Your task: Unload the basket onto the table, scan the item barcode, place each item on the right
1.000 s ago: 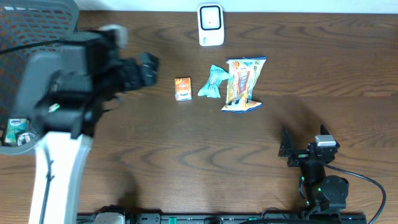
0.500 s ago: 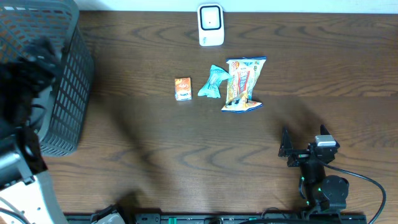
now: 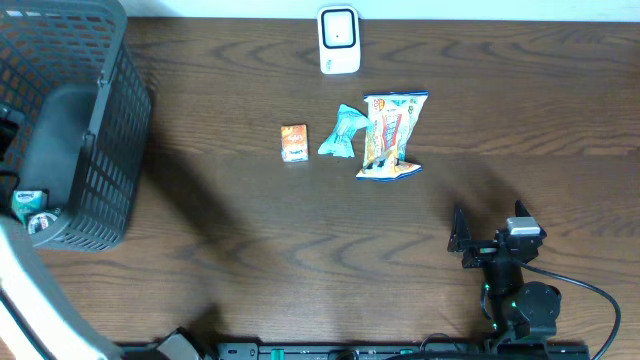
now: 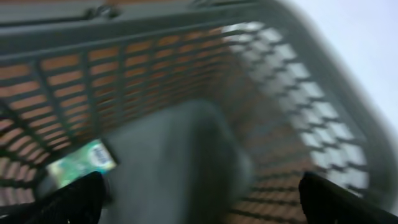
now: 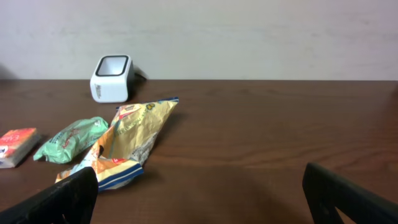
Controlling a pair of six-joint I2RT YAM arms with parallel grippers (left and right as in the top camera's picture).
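Dark wood table, pale wall behind. At the far left a grey basket [image 3: 110, 130] holds a green packet [image 3: 28, 203]. The left claw [image 4: 199, 202] hangs over the basket's inside, fingers spread wide and empty, though the wrist view is blurred. A careless dip there could snag the mesh wall and tip the basket.

Towards the middle lie the things to scan: an orange box [image 3: 293, 142], a teal packet [image 3: 340, 132] and, touching it, a crinkled snack bag [image 3: 390, 135], all near the white scanner [image 3: 339, 40] at the back. Pulling either of the touching pair may drag the other. No barcode shows, so the wrong face could be offered to the scanner, and creased foil may not read.

At the near right the right claw [image 5: 202, 202] sits low, released and holding nothing, well apart from them.
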